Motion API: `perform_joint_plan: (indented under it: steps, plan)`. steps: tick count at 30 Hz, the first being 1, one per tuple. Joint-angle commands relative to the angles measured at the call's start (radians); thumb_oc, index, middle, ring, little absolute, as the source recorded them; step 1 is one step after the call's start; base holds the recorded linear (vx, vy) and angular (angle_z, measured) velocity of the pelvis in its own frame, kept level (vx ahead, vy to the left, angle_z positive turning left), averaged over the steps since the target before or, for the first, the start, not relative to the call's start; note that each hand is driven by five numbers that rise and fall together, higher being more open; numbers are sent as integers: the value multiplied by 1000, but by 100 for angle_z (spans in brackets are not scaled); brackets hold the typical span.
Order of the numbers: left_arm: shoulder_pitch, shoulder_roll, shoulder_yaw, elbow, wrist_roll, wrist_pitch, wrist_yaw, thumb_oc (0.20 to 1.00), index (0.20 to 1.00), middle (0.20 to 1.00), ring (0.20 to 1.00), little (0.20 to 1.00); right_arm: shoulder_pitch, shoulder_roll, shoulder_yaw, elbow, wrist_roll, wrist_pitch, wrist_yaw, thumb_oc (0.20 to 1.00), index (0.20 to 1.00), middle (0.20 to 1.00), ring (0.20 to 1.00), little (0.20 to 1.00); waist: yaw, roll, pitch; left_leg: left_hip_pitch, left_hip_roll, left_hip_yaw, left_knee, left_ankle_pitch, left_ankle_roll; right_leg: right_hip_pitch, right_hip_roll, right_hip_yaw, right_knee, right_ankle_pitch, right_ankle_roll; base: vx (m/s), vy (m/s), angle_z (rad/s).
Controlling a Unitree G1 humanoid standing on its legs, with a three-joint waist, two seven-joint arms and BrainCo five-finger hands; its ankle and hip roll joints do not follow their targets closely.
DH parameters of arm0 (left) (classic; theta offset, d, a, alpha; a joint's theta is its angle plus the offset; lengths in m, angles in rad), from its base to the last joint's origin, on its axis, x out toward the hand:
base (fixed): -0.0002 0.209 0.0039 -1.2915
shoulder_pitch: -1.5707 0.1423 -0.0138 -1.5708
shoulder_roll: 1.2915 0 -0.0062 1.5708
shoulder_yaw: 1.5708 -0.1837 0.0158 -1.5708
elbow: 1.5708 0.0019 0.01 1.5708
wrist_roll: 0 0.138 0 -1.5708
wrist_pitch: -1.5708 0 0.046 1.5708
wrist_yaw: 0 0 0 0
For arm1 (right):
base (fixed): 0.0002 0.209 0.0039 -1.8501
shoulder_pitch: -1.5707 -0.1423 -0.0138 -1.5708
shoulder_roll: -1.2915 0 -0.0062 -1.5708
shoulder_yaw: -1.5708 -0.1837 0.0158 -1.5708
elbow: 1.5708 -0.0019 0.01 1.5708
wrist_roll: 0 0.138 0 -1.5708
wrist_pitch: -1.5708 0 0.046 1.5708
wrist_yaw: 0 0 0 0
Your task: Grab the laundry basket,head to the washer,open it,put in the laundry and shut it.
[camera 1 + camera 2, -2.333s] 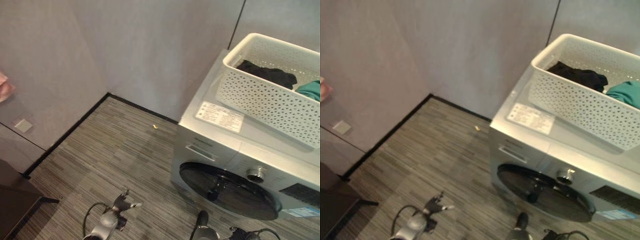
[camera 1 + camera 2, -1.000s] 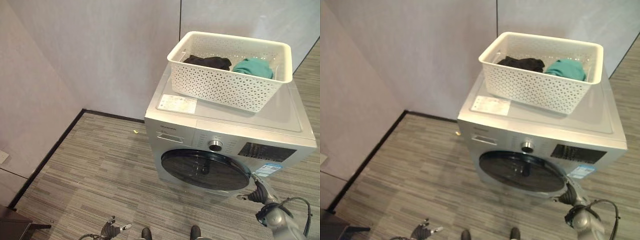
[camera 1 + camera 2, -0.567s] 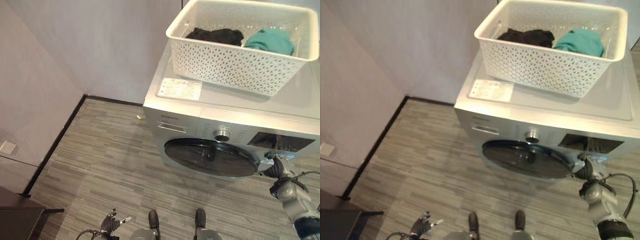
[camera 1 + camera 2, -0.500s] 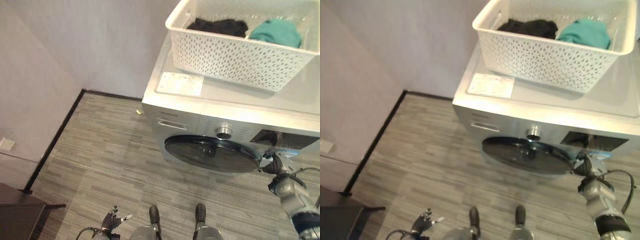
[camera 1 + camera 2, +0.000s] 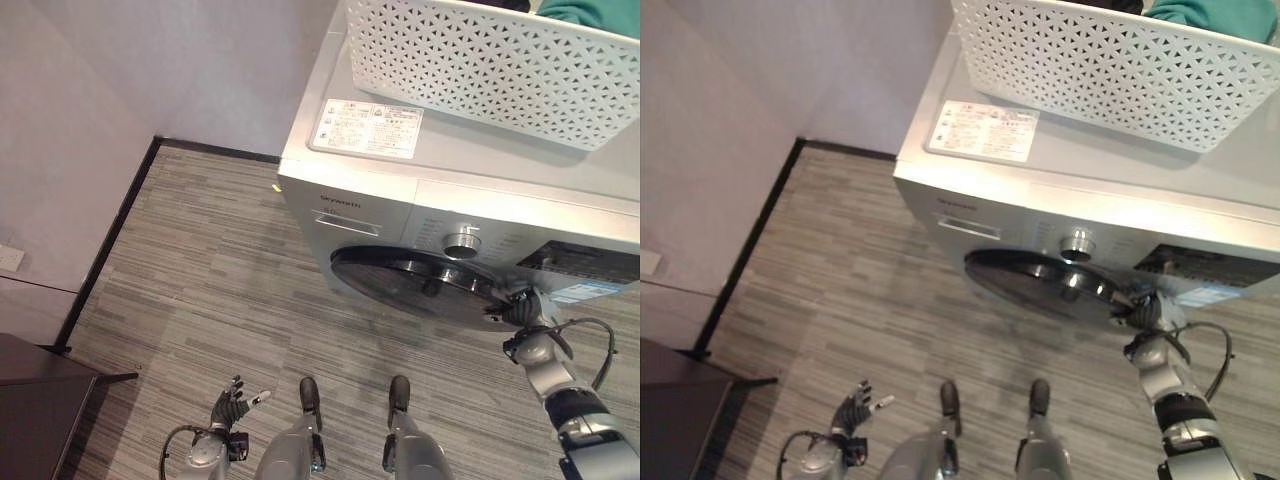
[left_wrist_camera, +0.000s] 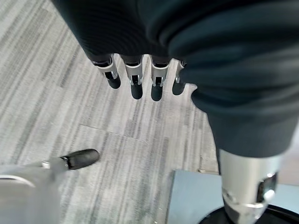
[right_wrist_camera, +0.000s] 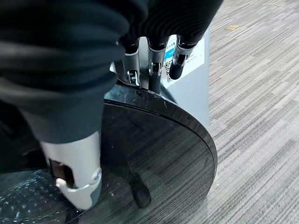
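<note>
Right hand (image 5: 524, 312) fingers (image 7: 154, 77) hooked behind washer door (image 7: 159, 154) rim (thumb in front); door ajar.

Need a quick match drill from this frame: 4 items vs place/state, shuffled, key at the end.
Things:
1. laundry basket
2. right hand
3. left hand
4. washer door

Places or states:
A. hanging low over the floor, fingers relaxed
B. round dark glass on the washer's front
C. on top of the washer
D. at the right edge of the door

Pairs: 1-C, 2-D, 3-A, 4-B
</note>
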Motion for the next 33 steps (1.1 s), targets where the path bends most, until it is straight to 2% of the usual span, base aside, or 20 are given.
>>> perform_joint_plan:
  steps: [1,4,9,16,19,20,23,24,27,28,29,30,31,32,33]
  plan:
    - [-52,16,-56,54,-1,-28,38,1000,1000,1000,1000,1000,-10,270,241,7,62,-93,134,1000,1000,1000,1000,1000,74,-29,-31,-5,-11,-34,6,-28,-3,6,-73,17,12,-92,37,27,4,-5]
    - [-54,6,-55,89,9,-23,53,1000,1000,1000,1000,1000,31,327,276,5,125,-109,162,1000,1000,1000,1000,1000,78,-37,-42,16,-9,-34,6,-34,-3,31,-72,12,12,-99,36,0,0,0]
    - [-70,-13,-67,161,7,-18,100,1000,1000,1000,1000,1000,111,435,417,16,216,-128,228,1000,1000,1000,1000,1000,95,-66,-81,78,-1,-36,13,-52,-7,107,-65,-6,12,-118,34,66,1,1]
    - [-95,-7,-103,135,-5,-26,121,1000,1000,1000,1000,1000,103,475,508,46,264,-139,259,1000,1000,1000,1000,1000,118,-93,-108,117,6,-60,16,-60,-14,168,-61,-37,12,-135,31,24,-7,14]
    - [-99,29,-130,-14,-28,-30,131,1000,1000,1000,1000,1000,32,517,528,110,313,-135,244,1000,1000,1000,1000,1000,161,-105,-119,115,4,-104,20,-56,-17,198,-58,-73,12,-142,26,-1,-28,30]
    - [-100,29,-129,-14,-28,-29,131,1000,1000,1000,1000,1000,31,518,527,111,313,-135,244,1000,1000,1000,1000,1000,160,-106,-121,112,3,-105,19,-53,-16,194,-58,-74,12,-141,26,-23,-26,40]
    - [-112,59,-150,-99,-43,-30,123,1000,1000,1000,1000,1000,-71,555,534,179,333,-140,223,1000,1000,1000,1000,1000,213,-111,-108,61,1,-150,34,-38,-19,183,-59,-113,12,-142,25,-109,-56,71]
    - [-132,75,-174,-142,-54,-27,115,1000,1000,1000,1000,1000,-133,572,523,224,344,-141,198,1000,1000,1000,1000,1000,247,-110,-88,11,0,-192,46,-25,-26,175,-54,-149,12,-147,17,-170,-134,99]
    - [-172,105,-230,-202,-39,-22,97,1000,1000,1000,1000,1000,-256,583,487,269,378,-143,166,1000,1000,1000,1000,1000,296,-102,-49,-67,-6,-269,55,12,-57,155,-36,-213,12,-154,-4,-144,-175,62]
    - [-176,115,-250,-226,-28,-23,94,1000,1000,1000,1000,1000,-331,591,458,300,404,-148,141,1000,1000,1000,1000,1000,329,-99,-39,-66,6,-299,25,25,-74,162,-12,-235,12,-185,-6,-120,-233,119]
    - [-181,126,-260,-238,-16,-19,94,1000,1000,1000,1000,1000,-361,588,436,308,423,-155,124,1000,1000,1000,1000,1000,346,-96,-28,-81,5,-320,17,64,-91,160,-2,-250,14,-197,-17,-64,-187,164]
    - [-182,128,-261,-239,-16,-18,94,1000,1000,1000,1000,1000,-363,588,433,310,424,-155,124,1000,1000,1000,1000,1000,345,-96,-27,-82,5,-323,17,65,-92,159,-1,-253,14,-198,-18,-141,-58,156]
    - [-193,133,-264,-246,-5,-15,94,1000,1000,1000,1000,1000,-388,577,406,313,445,-162,111,1000,1000,1000,1000,1000,357,-96,-15,-110,0,-347,13,114,-115,144,2,-270,39,-221,-31,-222,19,129]
    - [-207,124,-276,-230,24,-7,79,1000,1000,1000,1000,1000,-400,540,377,297,473,-168,96,1000,1000,1000,1000,1000,350,-107,-3,-119,-2,-330,6,100,-113,94,-17,-308,103,-241,-49,-301,64,76]
    - [-209,120,-290,-227,33,-7,69,1000,1000,1000,1000,1000,-414,529,374,293,483,-167,94,1000,1000,1000,1000,1000,342,-116,-3,-98,5,-326,14,76,-98,74,-29,-317,115,-236,-44,-222,72,48]
